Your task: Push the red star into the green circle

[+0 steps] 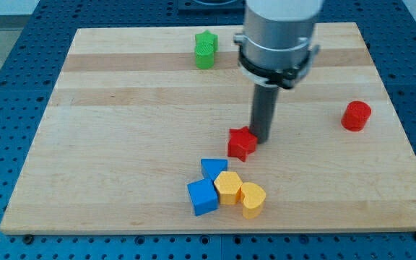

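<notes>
The red star (242,143) lies near the middle of the wooden board (121,144). My tip (261,138) stands just at the star's upper right edge, touching it or nearly so. A green block (206,50) sits near the view's top, up and left of the star; its outline looks star-like rather than round. I see another green block, a round one, just below it.
A red cylinder (356,115) stands at the view's right. Just below the red star is a cluster: a blue triangle (212,168), a blue cube (203,196), a yellow hexagon (229,187) and a yellow heart (253,198).
</notes>
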